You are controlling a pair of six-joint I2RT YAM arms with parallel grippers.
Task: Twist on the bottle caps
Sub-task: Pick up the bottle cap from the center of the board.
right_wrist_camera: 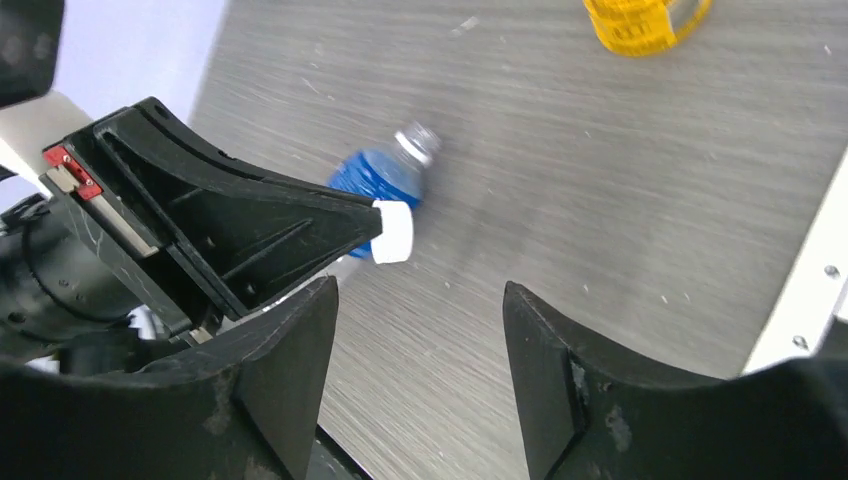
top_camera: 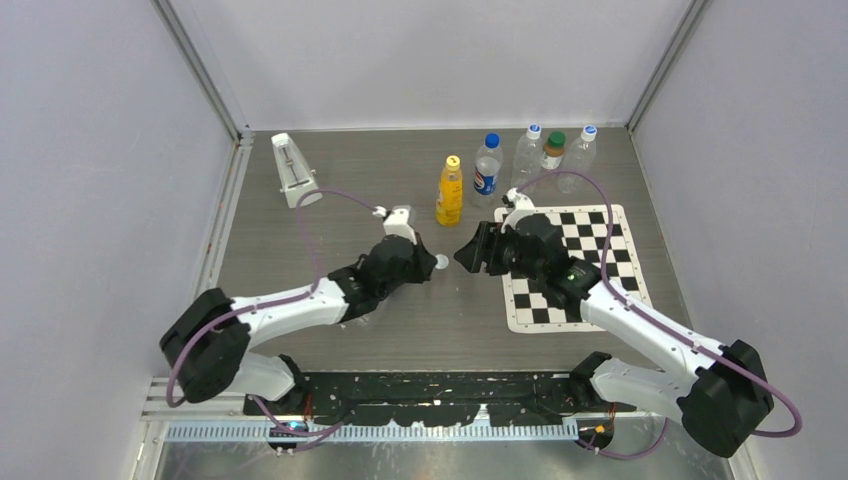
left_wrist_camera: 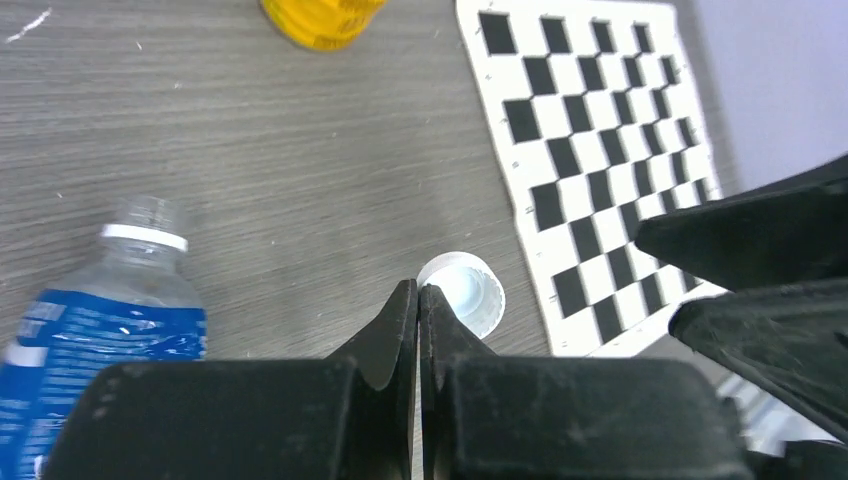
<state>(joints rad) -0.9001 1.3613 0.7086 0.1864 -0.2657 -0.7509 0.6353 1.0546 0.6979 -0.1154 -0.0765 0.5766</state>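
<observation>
My left gripper [top_camera: 432,263] [left_wrist_camera: 418,288] is shut, pinching the rim of a white bottle cap [left_wrist_camera: 464,292] [right_wrist_camera: 392,232] [top_camera: 441,262] at its fingertips. An uncapped clear bottle with a blue label [left_wrist_camera: 115,300] [right_wrist_camera: 385,175] lies on the table beside it, its open neck [right_wrist_camera: 418,140] bare. My right gripper [top_camera: 468,255] [right_wrist_camera: 420,290] faces the cap from close by, jaws open with nothing between them. A yellow bottle [top_camera: 450,195] wears a yellow cap [top_camera: 453,160], and behind it a blue-labelled bottle [top_camera: 487,172] wears a blue cap [top_camera: 491,140].
A checkerboard mat [top_camera: 590,255] [left_wrist_camera: 600,150] lies under the right arm. Three capped clear bottles [top_camera: 556,155] stand at the back right, the middle one with a dark green cap. A white metronome-like object [top_camera: 294,170] stands at the back left.
</observation>
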